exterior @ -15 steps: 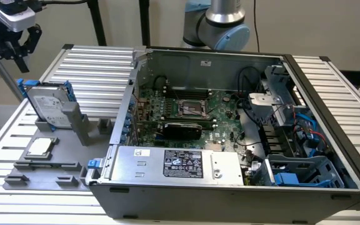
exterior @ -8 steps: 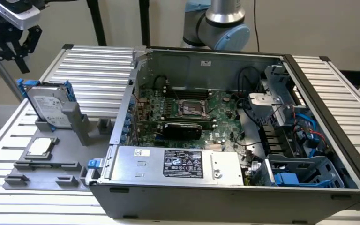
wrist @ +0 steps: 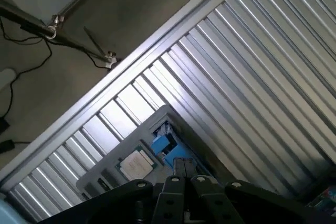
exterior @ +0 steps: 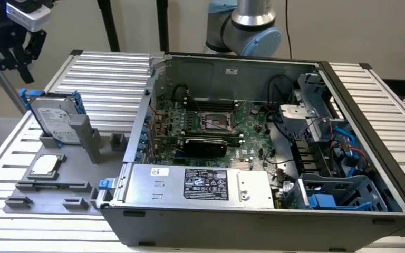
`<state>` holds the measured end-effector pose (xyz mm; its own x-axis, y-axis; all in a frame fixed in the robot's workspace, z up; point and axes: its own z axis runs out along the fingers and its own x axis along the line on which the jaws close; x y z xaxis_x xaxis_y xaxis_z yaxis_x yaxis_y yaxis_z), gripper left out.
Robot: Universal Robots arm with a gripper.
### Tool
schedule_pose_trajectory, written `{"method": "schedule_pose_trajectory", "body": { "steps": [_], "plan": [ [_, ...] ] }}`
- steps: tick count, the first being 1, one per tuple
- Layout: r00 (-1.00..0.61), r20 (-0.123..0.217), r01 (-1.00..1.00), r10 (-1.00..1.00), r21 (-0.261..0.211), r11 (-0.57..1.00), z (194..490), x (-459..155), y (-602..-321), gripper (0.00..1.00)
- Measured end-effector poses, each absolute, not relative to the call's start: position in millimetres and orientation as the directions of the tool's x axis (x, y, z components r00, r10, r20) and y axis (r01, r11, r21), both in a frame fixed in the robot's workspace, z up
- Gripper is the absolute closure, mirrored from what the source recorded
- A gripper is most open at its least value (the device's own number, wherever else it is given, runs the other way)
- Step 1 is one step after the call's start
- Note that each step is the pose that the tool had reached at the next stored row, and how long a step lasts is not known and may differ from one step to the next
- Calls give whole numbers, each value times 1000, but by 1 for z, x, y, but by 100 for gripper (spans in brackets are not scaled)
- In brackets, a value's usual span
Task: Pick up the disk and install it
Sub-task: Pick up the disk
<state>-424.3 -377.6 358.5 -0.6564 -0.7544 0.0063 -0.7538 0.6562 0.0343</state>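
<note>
Over on the exterior view's left, the disk stands upright in its grey holder beside the open computer case, edge up for an easy grab, with the gripper hanging above, clear of it. From the wrist, 1 blue rail peeks past the gripper's body, the rest of the disk hidden. The gripper is clenched.

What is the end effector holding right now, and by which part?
Nothing, by what shows: the disk stands upright in its grey holder, and the end effector hangs above it, apart from it.
</note>
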Motion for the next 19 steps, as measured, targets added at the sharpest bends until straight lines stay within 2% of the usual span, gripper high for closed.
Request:
{"method": "schedule_pose_trajectory", "body": {
  "steps": [19],
  "plan": [
    [-363,5,-931,-932,23,363,354,-424,-378,100]
  ]
}}
